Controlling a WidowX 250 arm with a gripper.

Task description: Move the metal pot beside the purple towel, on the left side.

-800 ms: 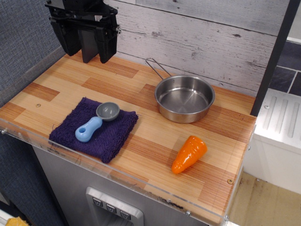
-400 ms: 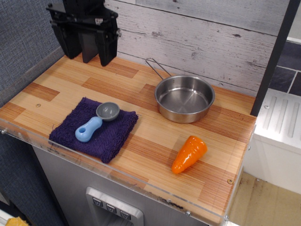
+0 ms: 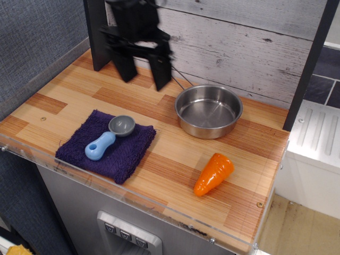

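Gripper [image 3: 142,78] fingers spread open, empty, above wood left of metal pot [image 3: 208,111]. Bare counter [image 3: 69,87] between purple towel [image 3: 106,144] and back wall.

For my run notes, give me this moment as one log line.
hand: open, above table, left of metal pot | pot: untouched, right of purple towel | scoop: on towel | task: not done

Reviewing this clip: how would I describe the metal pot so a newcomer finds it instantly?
On the wooden countertop, look toward the back, by the whitewashed plank wall. The round shallow stainless-steel pot sits there, empty, behind the orange toy carrot. It is the only shiny, open-topped metal thing there.
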